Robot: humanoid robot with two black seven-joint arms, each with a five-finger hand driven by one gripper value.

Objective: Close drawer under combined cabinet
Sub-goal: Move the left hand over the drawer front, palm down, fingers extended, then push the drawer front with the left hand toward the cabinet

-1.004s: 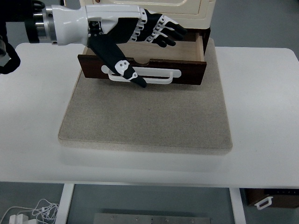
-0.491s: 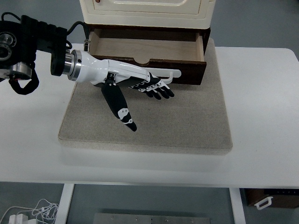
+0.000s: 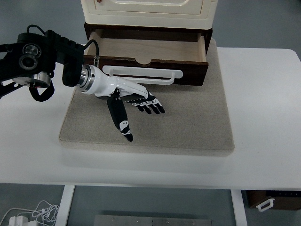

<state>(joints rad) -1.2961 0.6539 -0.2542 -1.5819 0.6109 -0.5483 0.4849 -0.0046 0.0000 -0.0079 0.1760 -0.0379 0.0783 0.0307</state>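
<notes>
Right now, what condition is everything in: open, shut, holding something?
Drawer: pulled out, empty inside.
Handle: untouched, nothing gripping it.
Cabinet doors: shut.
Left hand: open, fingers spread, holding nothing, over the mat.
Right hand: not in view.

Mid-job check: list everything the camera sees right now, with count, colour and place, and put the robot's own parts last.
cabinet: one, cream, top centre, on the mat.
drawer: one, dark brown with pale wood inside, pulled open under the cabinet.
drawer handle: one, white, on the drawer front.
mat: one, grey-beige, on the table.
table: one, white.
cables and plug: white, floor, bottom left.
dark box with a white handle: one, bottom right, below the table.
left hand: one, white and black, fingers spread over the mat in front of the drawer, holding nothing.
</notes>
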